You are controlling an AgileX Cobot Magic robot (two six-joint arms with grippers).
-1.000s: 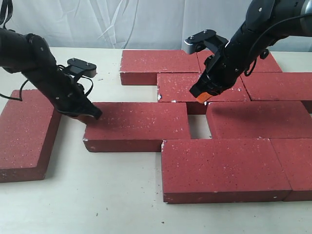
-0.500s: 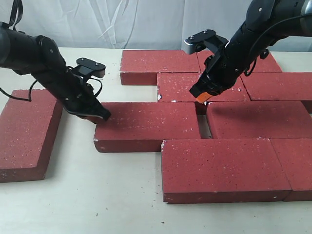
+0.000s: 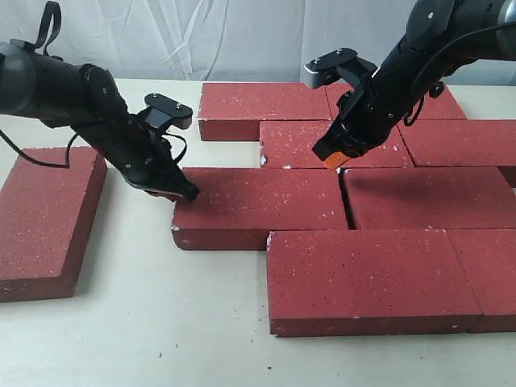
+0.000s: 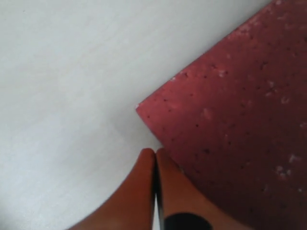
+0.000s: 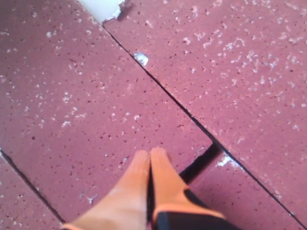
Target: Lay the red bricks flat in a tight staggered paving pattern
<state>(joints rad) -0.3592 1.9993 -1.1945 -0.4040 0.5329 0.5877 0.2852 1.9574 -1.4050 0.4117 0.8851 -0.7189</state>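
Red bricks (image 3: 379, 274) lie flat on the table (image 3: 121, 339), staggered, nearly tight.
Dark red, white-speckled slabs, corners chipped pale (a lone brick (image 3: 44, 214) sits apart, left). Left end effector (image 3: 187, 193), pressed together, meets the middle brick (image 3: 258, 205) at its left corner, arm slanted down; right end effector (image 3: 332, 161), likewise pressed together, hangs above a joint.

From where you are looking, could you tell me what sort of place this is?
Probably an indoor robotics test bench: the red bricks lie on a pale tabletop, a white cloth hangs behind, and the left gripper and right gripper reach down to them.
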